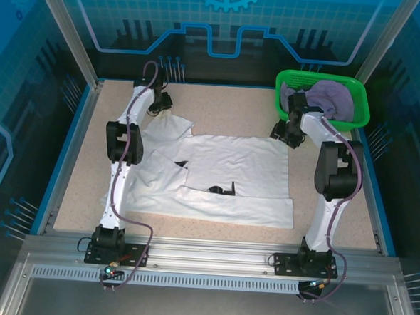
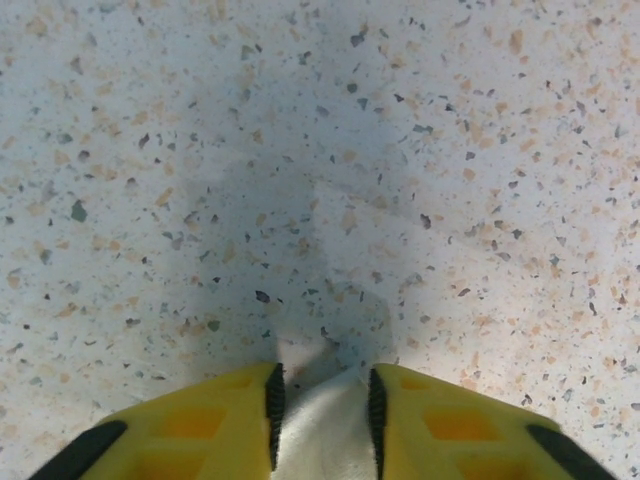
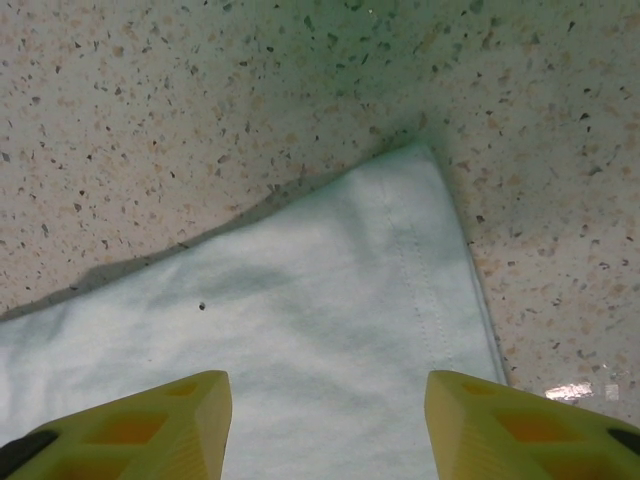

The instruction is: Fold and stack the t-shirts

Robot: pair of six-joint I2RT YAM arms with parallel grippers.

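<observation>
Yellow-fingered left pincer is closing on the white t-shirt spread beside the green basket, right pincer hangs apart over the corner nearest that basket, so it looks like first-fold setup, and next the right must pinch.

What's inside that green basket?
A crumpled lavender shirt lies heaped in the basket. Anything beneath it is covered, so I can't tell.

A green mesh basket stands at the far right corner of the speckled beige worktop. Blue printed panels wall it in; an aluminium rail runs along the near edge.
</observation>
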